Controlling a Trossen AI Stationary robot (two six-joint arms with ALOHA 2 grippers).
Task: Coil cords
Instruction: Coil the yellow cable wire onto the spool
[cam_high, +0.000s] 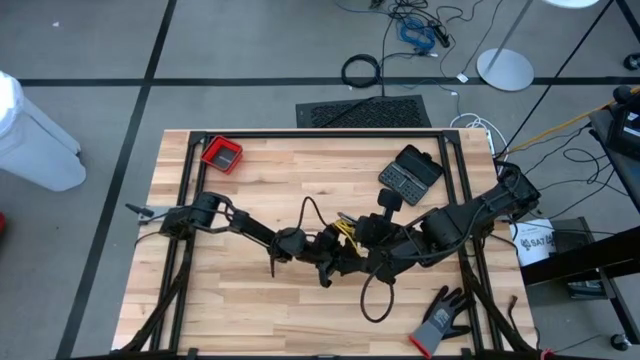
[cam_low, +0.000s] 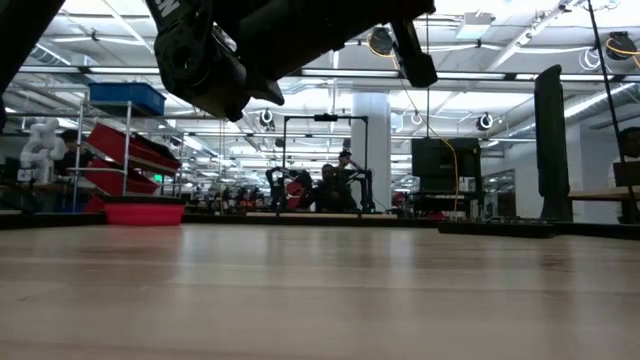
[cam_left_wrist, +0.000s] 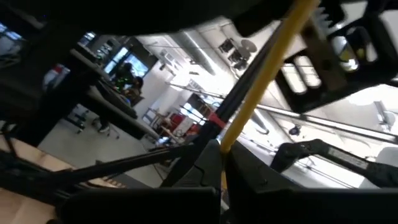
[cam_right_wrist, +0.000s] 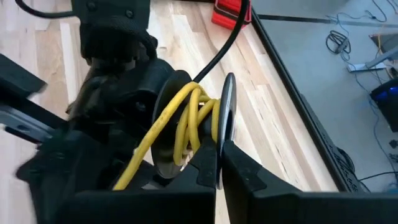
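Observation:
The yellow cord (cam_high: 345, 230) is bunched at mid-table between my two grippers. In the right wrist view its loops (cam_right_wrist: 186, 124) are wound on a dark spool with a thin disc (cam_right_wrist: 227, 112). The black cord (cam_high: 308, 212) arcs toward the far edge, and a black loop (cam_high: 376, 296) hangs from my right arm toward the near edge. My left gripper (cam_high: 325, 262) comes from the left and is shut on the yellow cord. My right gripper (cam_high: 366, 246) comes from the right and is shut at the spool. The low view shows both arms above the tabletop. My left gripper pinches the yellow cord (cam_left_wrist: 229, 142) between its two fingers, with a black frame rail bearing a red band (cam_left_wrist: 213, 119) in the background. The cord runs straight away from the fingers and looks taut. My right gripper has the lower rim of the thin disc (cam_right_wrist: 220, 163) between its two fingers (cam_right_wrist: 242, 171), edge-on. The yellow loops sit just beyond the fingers. The fingers hide whether they also touch the cord.
A red tray (cam_high: 222, 154) sits at the far left of the table. A black keyed device (cam_high: 410, 172) lies at the far right, and a grey-black glove with a red cuff (cam_high: 440, 322) at the near right. Black frame rails (cam_high: 320, 134) border the table.

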